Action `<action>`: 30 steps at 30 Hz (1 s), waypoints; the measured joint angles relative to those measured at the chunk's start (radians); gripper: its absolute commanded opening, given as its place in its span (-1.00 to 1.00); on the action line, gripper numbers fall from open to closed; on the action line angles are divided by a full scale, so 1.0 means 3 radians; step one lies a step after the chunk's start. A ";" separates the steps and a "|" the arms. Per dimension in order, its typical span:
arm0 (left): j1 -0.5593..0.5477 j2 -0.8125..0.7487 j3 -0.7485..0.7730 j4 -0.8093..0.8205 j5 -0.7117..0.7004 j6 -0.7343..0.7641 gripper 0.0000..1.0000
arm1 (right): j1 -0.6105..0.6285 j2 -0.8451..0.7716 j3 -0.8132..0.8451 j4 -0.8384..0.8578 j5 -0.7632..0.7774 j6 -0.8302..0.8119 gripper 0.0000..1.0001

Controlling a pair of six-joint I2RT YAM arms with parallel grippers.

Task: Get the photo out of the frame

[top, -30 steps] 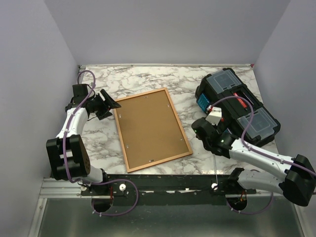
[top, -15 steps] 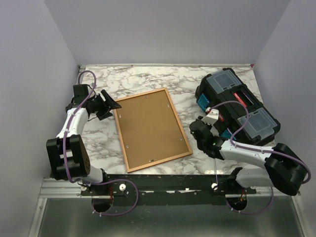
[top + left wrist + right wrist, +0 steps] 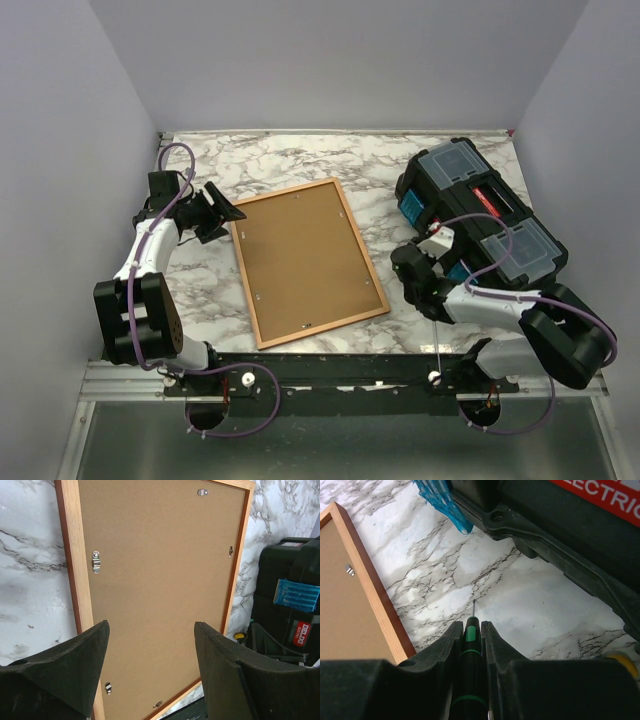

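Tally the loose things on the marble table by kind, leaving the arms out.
Thin rectangular light tan wooden picture frame, brown backing board facing up: 1
Black plastic toolbox with clear-lidded compartments: 1
Slim black-and-green screwdriver, clamped in the right end effector: 1
Total: 3

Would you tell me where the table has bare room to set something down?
Widest bare table lies along the back wall, beyond the frame and left of the toolbox. A smaller patch sits between the left arm and the frame's left edge. Crowded: the gap between frame and toolbox, where the right pincer holds a screwdriver.
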 measured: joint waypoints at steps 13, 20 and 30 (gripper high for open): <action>0.0000 0.0000 0.0000 0.0001 0.0001 0.0000 0.42 | -0.0037 0.0080 -0.0125 0.0151 -0.0057 0.0277 -0.20; 0.0000 0.0000 0.0000 0.0001 0.0003 0.0000 0.42 | -0.0041 0.0017 -0.0151 0.0062 -0.0085 0.0346 0.00; -0.0010 0.0000 -0.0001 0.0008 0.0005 0.0000 0.42 | -0.0053 -0.0345 -0.0189 -0.0431 -0.0174 0.0455 0.40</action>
